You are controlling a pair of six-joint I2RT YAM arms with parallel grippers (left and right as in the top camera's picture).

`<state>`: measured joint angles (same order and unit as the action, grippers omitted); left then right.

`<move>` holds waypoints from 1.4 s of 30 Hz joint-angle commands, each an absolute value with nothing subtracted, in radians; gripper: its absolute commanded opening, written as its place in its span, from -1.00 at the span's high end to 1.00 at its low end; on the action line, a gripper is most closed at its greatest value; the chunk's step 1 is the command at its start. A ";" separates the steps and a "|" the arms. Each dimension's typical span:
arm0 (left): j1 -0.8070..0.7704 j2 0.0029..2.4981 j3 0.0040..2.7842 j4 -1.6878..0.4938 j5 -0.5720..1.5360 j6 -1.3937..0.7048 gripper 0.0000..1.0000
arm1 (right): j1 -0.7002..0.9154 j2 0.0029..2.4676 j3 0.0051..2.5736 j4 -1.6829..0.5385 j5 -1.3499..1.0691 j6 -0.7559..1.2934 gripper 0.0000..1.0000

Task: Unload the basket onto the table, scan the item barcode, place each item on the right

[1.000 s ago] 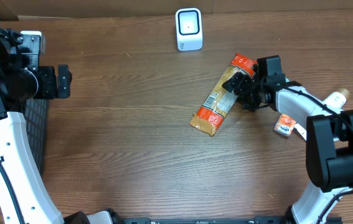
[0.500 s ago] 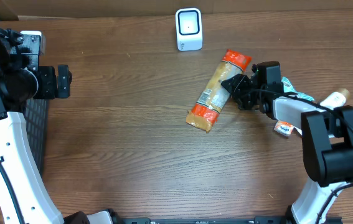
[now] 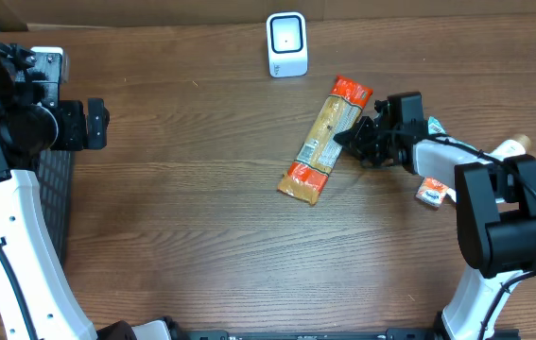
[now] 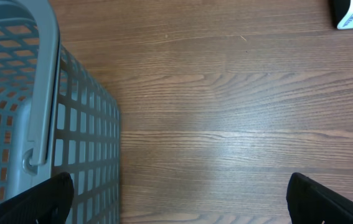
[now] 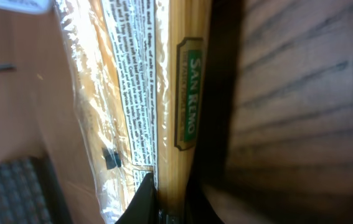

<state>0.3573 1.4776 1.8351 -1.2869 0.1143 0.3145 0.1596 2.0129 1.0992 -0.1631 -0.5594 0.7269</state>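
I'm at the grasp step: my right pincer (image 3: 351, 139) is clamped shut on the edge of the pasta packet (image 3: 322, 142), which lies slanted on the desk (image 3: 201, 217) near the scanner (image 3: 286, 43), my left pincer (image 3: 95, 125) gapes wide, and next I'd lift and turn the barcode toward that scanner.

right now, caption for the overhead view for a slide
Right gripper shut on the pasta pack near the scanner.
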 commanded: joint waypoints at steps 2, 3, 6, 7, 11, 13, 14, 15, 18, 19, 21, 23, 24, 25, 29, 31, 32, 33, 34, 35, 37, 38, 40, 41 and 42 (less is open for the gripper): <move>0.360 1.484 1.835 -1.284 0.108 0.326 -1.00 | 0.177 1.971 1.214 -0.427 -0.559 0.550 0.93; 0.360 1.484 1.835 -1.284 0.108 0.326 -0.99 | 0.180 1.960 1.248 -0.498 -0.555 0.519 0.93; 0.360 1.484 1.835 -1.284 0.108 0.326 -0.99 | 0.203 1.937 1.391 -0.781 -0.473 0.410 0.93; 0.360 1.484 1.835 -1.284 0.108 0.326 -0.99 | 0.219 1.937 1.446 -0.881 -0.421 0.375 0.93; 0.360 1.484 1.835 -1.284 0.108 0.326 -1.00 | 0.319 1.937 1.553 -1.100 -0.201 0.311 0.93; 0.360 1.484 1.835 -1.284 0.108 0.326 -1.00 | 0.389 1.938 1.554 -1.138 -0.090 0.313 0.93; 0.360 1.484 1.835 -1.284 0.108 0.326 -0.99 | 0.421 1.942 1.554 -1.148 -0.052 0.313 0.93; 0.360 1.484 1.835 -1.284 0.108 0.326 -1.00 | 0.453 1.944 1.552 -1.151 -0.025 0.313 0.93; 0.360 1.484 1.835 -1.284 0.108 0.326 -0.99 | 0.516 1.958 1.550 -1.146 0.011 0.317 0.92; 0.360 1.484 1.835 -1.284 0.108 0.326 -1.00 | 0.523 1.963 1.550 -1.145 0.010 0.317 0.92; 0.360 1.484 1.835 -1.284 0.108 0.326 -0.99 | 0.527 1.971 1.550 -1.147 0.010 0.316 0.79; 0.360 1.484 1.835 -1.284 0.108 0.326 -0.99 | 0.523 1.974 1.550 -1.155 0.009 0.305 0.59; 0.360 1.484 1.835 -1.284 0.108 0.326 -0.99 | 0.518 1.974 1.550 -1.158 0.006 0.294 0.47; 0.360 1.484 1.835 -1.284 0.108 0.326 -0.99 | 0.513 1.974 1.550 -1.162 0.002 0.277 0.34; 0.360 1.484 1.835 -1.284 0.108 0.326 -1.00 | 0.488 1.974 1.546 -1.165 -0.011 0.214 -0.38; 0.360 1.484 1.835 -1.284 0.108 0.326 -0.99 | 0.466 1.977 1.541 -1.161 -0.055 0.157 -0.56; 0.360 1.484 1.835 -1.284 0.108 0.326 -1.00 | 0.452 1.979 1.539 -1.158 -0.086 0.124 -0.64; 0.360 1.484 1.835 -1.284 0.108 0.326 -1.00 | 0.439 1.982 1.536 -1.155 -0.113 0.094 -0.68; 0.360 1.484 1.835 -1.284 0.108 0.326 -0.99 | 0.421 1.989 1.534 -1.150 -0.147 0.060 -0.70; 0.360 1.484 1.835 -1.284 0.108 0.326 -1.00 | 0.406 1.994 1.530 -1.144 -0.180 0.027 -0.72; 0.360 1.484 1.835 -1.284 0.108 0.326 -0.99 | 0.350 2.021 1.503 -1.102 -0.329 -0.104 -0.76; 0.360 1.484 1.835 -1.284 0.108 0.326 -0.99 | 0.337 2.026 1.493 -1.089 -0.373 -0.138 -0.77; 0.360 1.484 1.835 -1.284 0.108 0.326 -0.99 | 0.308 2.051 1.475 -1.060 -0.448 -0.196 -0.77; 0.360 1.484 1.835 -1.284 0.108 0.326 -0.99 | 0.299 2.067 1.471 -1.047 -0.463 -0.207 -0.77; 0.360 1.484 1.835 -1.284 0.108 0.326 -0.99 | 0.293 2.081 1.471 -1.041 -0.475 -0.215 -0.76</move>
